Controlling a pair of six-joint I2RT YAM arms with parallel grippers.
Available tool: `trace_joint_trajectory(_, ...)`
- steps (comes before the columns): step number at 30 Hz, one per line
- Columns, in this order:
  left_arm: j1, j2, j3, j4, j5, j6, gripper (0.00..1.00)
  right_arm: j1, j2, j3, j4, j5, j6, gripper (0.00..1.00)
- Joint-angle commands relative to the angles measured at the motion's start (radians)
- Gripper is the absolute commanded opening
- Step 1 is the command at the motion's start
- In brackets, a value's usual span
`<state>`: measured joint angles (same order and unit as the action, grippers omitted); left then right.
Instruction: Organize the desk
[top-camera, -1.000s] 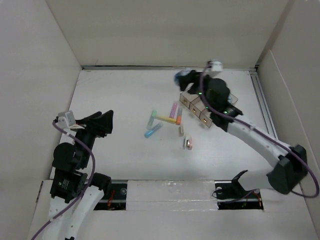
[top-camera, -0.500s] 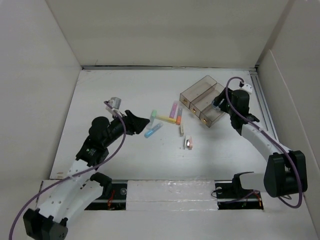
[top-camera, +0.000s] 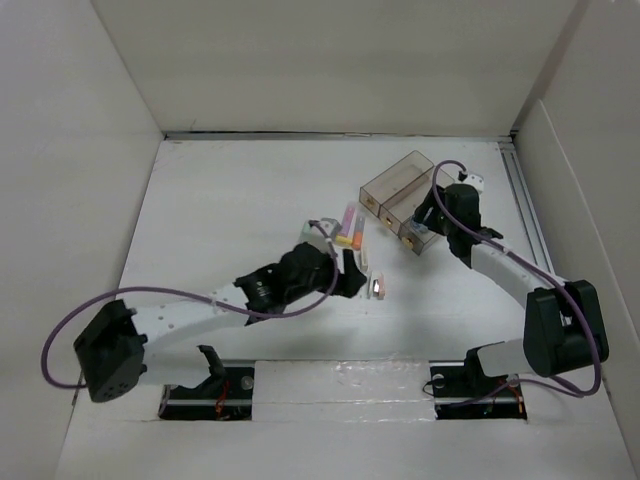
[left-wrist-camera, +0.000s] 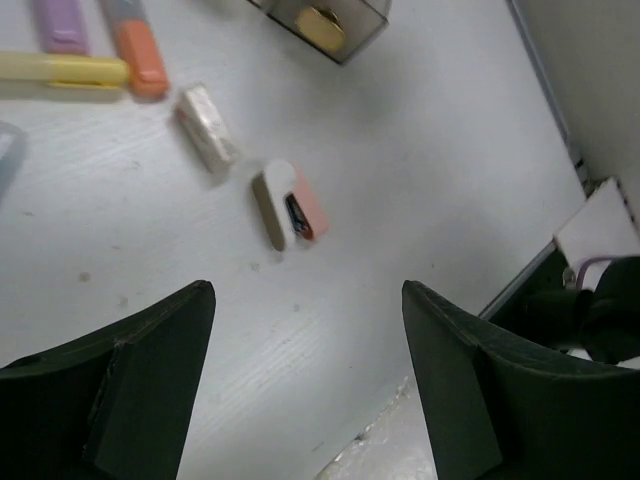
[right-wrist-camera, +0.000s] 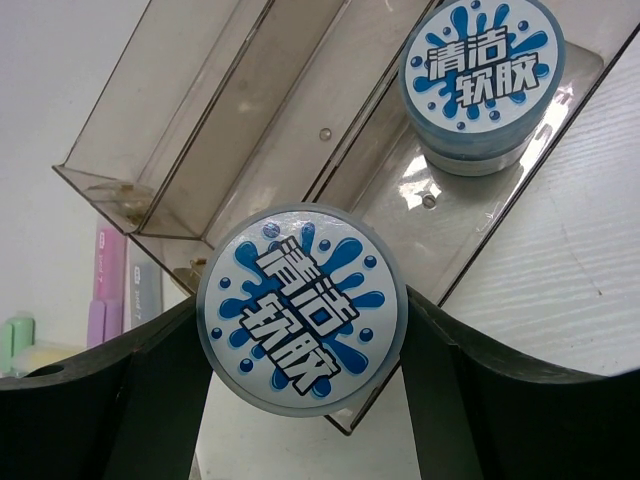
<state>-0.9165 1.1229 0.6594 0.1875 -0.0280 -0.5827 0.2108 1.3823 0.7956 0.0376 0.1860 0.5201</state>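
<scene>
The counter (top-camera: 220, 220) spreads under both arms and bears the clear tray (right-wrist-camera: 230, 120). The right hand (right-wrist-camera: 300, 305) is clenched on a blue-labelled round tub (right-wrist-camera: 300, 335) at the tray's near rim. A matching tub (right-wrist-camera: 483, 80) sits inside the tray. The left hand (left-wrist-camera: 305, 295), released with fingers spread, hangs near-left of the tray, just beside a small pink-and-grey piece (left-wrist-camera: 288, 205).

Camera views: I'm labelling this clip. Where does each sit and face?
Top external: above and behind, looking down on the desk; both arms show.
Left wrist: on that wrist, looking down at the desk past the open left tool.
Right wrist: faces the clear tray; right tool grips a round tub.
Top and right wrist share the tray.
</scene>
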Motion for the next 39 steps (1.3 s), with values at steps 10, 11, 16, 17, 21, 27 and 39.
trace_joint_trajectory(10,-0.212,0.347,0.207,0.004,-0.233,-0.016,0.76,0.045,-0.015,-0.004,0.041,0.130,0.018,0.51)
trace_joint_trajectory(11,-0.213,0.366,0.213,0.000,-0.248,-0.016,0.76,0.045,-0.019,-0.006,0.039,0.136,0.020,0.51)
trace_joint_trajectory(16,-0.223,0.443,0.262,-0.011,-0.263,-0.012,0.76,0.065,-0.022,-0.016,0.045,0.150,0.024,0.53)
trace_joint_trajectory(17,-0.232,0.451,0.267,-0.010,-0.265,-0.016,0.76,0.065,-0.020,-0.018,0.044,0.155,0.024,0.54)
trace_joint_trajectory(21,-0.242,0.469,0.282,-0.019,-0.286,-0.016,0.76,0.076,0.001,-0.016,0.038,0.159,0.032,0.62)
trace_joint_trajectory(27,-0.242,0.495,0.308,-0.025,-0.303,-0.003,0.76,0.085,-0.012,-0.016,0.036,0.171,0.037,0.79)
trace_joint_trajectory(39,-0.242,0.488,0.329,-0.065,-0.403,0.012,0.68,0.153,-0.196,-0.032,0.038,0.181,0.037,0.91)
